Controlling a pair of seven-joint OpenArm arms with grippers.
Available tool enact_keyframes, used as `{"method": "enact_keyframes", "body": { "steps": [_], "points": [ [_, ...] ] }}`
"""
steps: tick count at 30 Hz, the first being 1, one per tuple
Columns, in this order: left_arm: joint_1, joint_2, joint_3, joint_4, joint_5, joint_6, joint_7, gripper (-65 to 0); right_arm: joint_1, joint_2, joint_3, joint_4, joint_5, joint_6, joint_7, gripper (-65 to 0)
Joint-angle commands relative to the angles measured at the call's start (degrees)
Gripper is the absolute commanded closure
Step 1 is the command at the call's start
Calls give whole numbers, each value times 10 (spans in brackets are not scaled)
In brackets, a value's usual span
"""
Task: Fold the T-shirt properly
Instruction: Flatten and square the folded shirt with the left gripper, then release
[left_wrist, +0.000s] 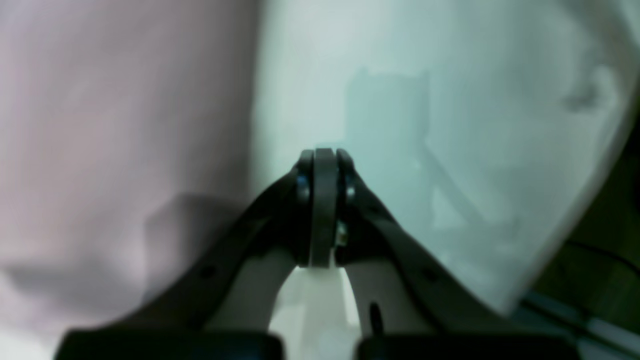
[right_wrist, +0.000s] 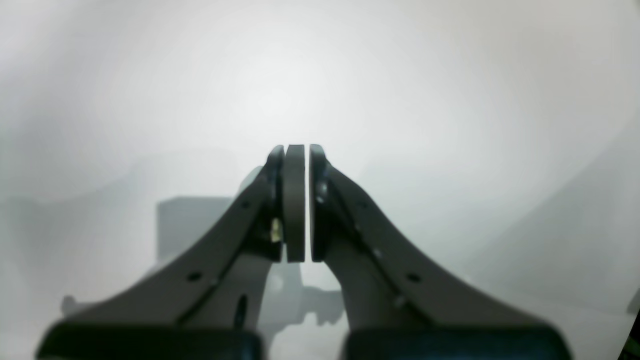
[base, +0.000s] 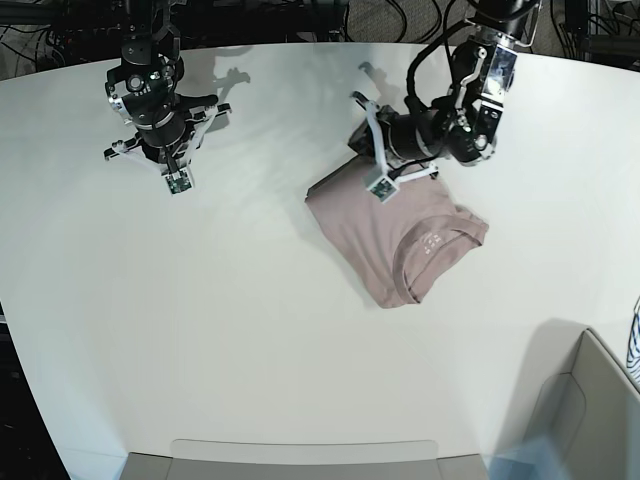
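Folded mauve-pink T-shirt (base: 395, 236) lying right of the white table's (base: 200, 330) centre, neck opening facing the near-right corner. Left gripper (left_wrist: 324, 165) clenched on nothing, hovering at the shirt's far edge. Right gripper (right_wrist: 296, 160) likewise pinched closed and empty, over bare table near the far-left corner, well apart from the shirt

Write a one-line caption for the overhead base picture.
Folded mauve T-shirt on a white table, left claw at its edge.

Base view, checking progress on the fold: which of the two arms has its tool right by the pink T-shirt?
The left tool, on that view's right, sits at the T-shirt's upper edge. The right tool hangs over bare table, well away.
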Motion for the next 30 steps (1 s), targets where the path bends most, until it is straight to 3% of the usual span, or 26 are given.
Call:
{"method": "enact_keyframes", "body": {
  "steps": [1,6,10,15,19,23,30],
  "points": [
    [-11,-1,-28,4,-10,-2,-18,0,2,4,1,9,-3,0,11,-8],
    [-11,-1,-168,-2,46,-2,-17,0,-2,14,1,8,-3,0,12,-9],
    [-5,-6,-223,44,55,-5,-14,0,-2,16,1,8,-3,0,12,-9],
    [24,-7,-228,148,54,-5,-8,0,1,15,0,8,-3,0,12,-9],
    [17,50,-224,164,56,-4,-30,0,2,12,-3,8,-3,0,12,-9],
    [-38,91,-198,122,56,-5,-35,0,-5,16,-15,9,-3,0,12,-9],
    [-89,103,-184,-24,56,-3,-80,0,-22,13,-16,10,-3,0,13,-9]
  ]
}}
